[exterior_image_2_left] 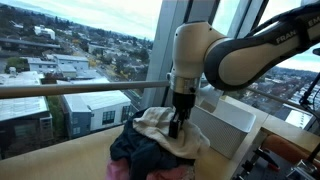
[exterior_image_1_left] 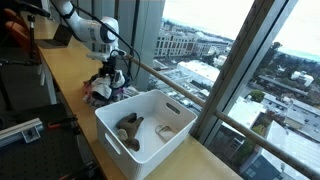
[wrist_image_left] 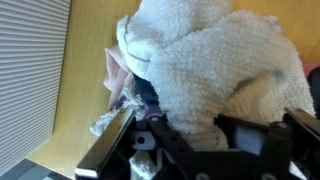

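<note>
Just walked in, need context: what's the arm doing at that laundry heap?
The Franka arm's gripper is down on a fluffy white terry towel atop a heap of dark and pink clothes on the wooden counter. Whether its jaws grip the towel is unclear. A white plastic bin beside the heap holds brownish items.

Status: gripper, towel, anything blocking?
Gripper down in the white towel, grip unclear. Towel tops the clothes pile. White bin beside the pile, apart from gripper. Nothing in the way.
</note>
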Motion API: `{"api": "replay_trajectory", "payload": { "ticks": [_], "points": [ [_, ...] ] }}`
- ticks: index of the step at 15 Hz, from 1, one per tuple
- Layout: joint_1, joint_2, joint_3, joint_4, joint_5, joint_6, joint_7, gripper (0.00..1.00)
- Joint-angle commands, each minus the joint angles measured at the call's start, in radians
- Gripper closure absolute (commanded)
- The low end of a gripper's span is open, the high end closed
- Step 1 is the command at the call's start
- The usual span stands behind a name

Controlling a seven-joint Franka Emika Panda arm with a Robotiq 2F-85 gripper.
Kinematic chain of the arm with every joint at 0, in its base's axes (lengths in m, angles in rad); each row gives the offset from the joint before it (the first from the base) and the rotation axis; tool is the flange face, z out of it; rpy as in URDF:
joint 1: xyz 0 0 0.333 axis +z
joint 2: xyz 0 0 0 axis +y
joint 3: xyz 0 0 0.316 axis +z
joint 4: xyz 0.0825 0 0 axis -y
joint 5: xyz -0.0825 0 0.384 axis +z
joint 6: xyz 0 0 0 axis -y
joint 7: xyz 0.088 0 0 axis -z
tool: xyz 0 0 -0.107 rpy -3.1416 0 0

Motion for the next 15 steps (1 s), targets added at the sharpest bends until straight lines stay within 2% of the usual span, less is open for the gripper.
{"api": "replay_trajectory", "payload": {
  "ticks": [1,7,10,15],
  "points": [
    [-0.031,-0.109,-0.019,-0.031,0.032,-0.024,-0.049,0.45],
    [-0.143,-0.26,-0.073,-0.067,0.028,-0.006,-0.098,0.02],
    [-0.226,-0.287,-0.114,-0.118,0.037,0.033,-0.141,0.0],
    [-0.347,-0.238,-0.174,-0.2,0.076,0.131,-0.228,0.0]
  ]
}}
